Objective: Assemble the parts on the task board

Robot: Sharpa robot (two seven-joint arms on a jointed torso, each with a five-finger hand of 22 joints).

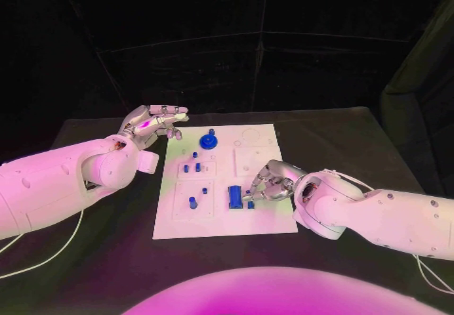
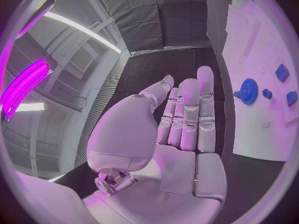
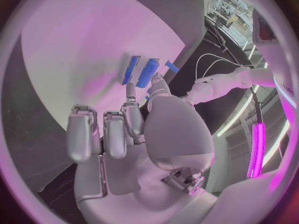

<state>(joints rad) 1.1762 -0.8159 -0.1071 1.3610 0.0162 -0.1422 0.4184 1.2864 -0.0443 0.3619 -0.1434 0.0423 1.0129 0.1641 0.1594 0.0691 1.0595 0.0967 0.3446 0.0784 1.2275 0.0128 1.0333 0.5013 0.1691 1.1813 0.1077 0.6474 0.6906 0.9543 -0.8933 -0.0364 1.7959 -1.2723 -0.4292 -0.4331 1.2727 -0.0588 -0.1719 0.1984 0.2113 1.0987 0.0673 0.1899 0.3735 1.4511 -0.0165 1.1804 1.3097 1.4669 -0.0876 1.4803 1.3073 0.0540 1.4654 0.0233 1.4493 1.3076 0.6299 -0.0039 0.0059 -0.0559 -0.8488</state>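
The table (image 1: 350, 141) is being spanned by the two arms, and the board (image 1: 255, 220) is lying flat in the middle of it, long side running away from the robot.

The left arm (image 1: 47, 187) is being held beside the board's far left corner. The left hand (image 1: 154, 122) is being kept just off that corner, above the table, fingers stretched out straight and slightly apart, nothing held; its flat palm is being shown in the left wrist view (image 2: 181, 134).

The right arm (image 1: 378, 213) is being reached in from the board's near right side. The right hand (image 1: 268, 184) is being held low over the board, fingers curled down toward the parts; whether anything is being pinched cannot be told.

On the board, a gear (image 1: 209, 140) is standing near the far edge, left of centre. A block (image 1: 235, 197) is lying near the board's middle, just beside the right hand's fingertips (image 1: 248, 194). Smaller pegs (image 1: 192, 168) are standing between gear and block, toward the left edge.
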